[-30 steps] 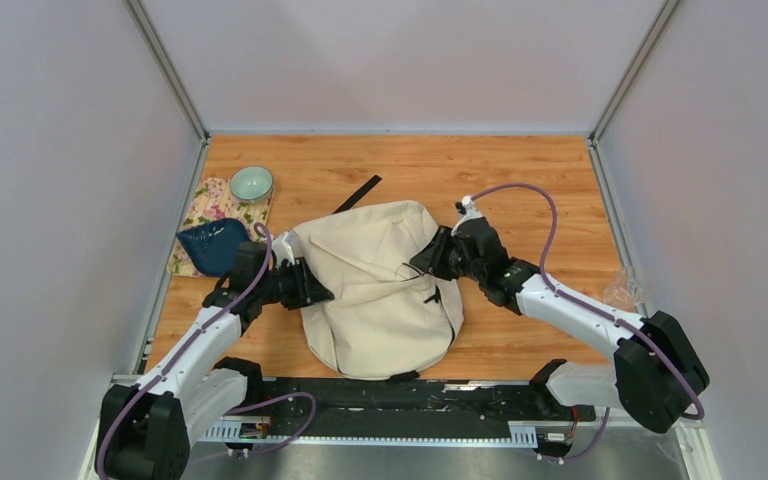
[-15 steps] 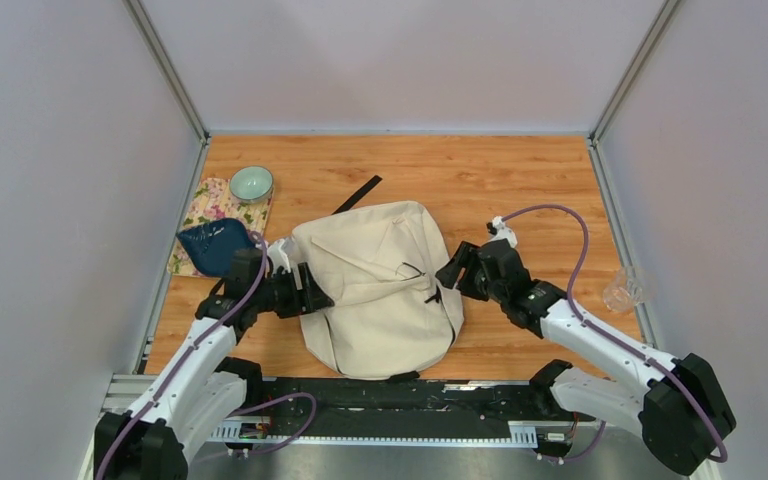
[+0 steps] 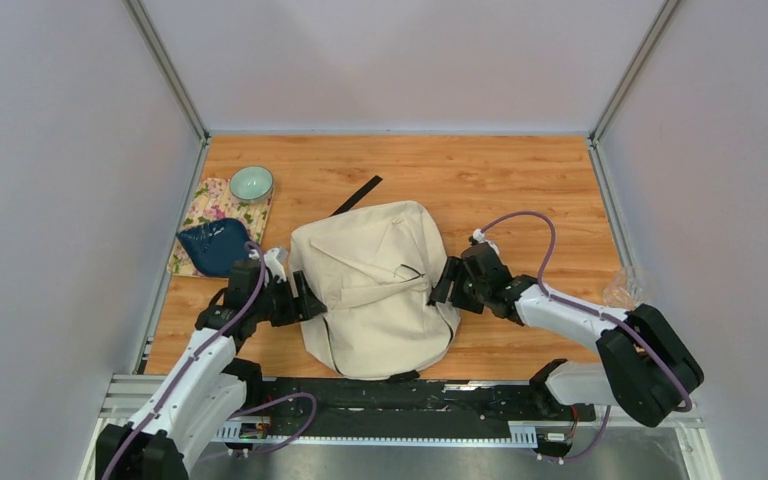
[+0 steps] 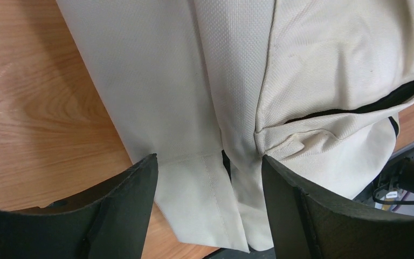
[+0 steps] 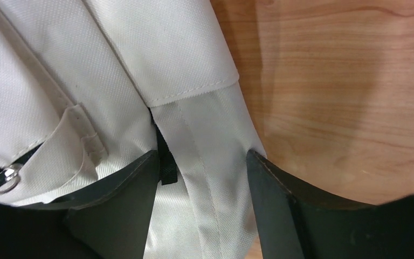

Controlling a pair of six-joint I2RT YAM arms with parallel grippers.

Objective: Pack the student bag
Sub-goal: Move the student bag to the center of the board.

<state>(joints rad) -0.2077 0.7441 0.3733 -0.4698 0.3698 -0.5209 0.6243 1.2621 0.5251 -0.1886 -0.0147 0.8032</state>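
Student bag (image 3: 380, 285) lies mid tabletop (image 3: 520, 190), between both arms. Left gripper (image 3: 305, 297) and right gripper (image 3: 443, 283) are both spread open, each straddling a side band of the bag w/o pinching it. Step looks like bag positioning, prob. before loading. Next move needs the opening found and an item fetched, e.g. the blue dish (image 3: 212, 246) at left. Bag is soft cream canvas w/ fine weave, stitched hems, black webbing and a metal ring (image 5: 2, 181). It's slumpy, rounded. Tabletop is smooth wood grain.
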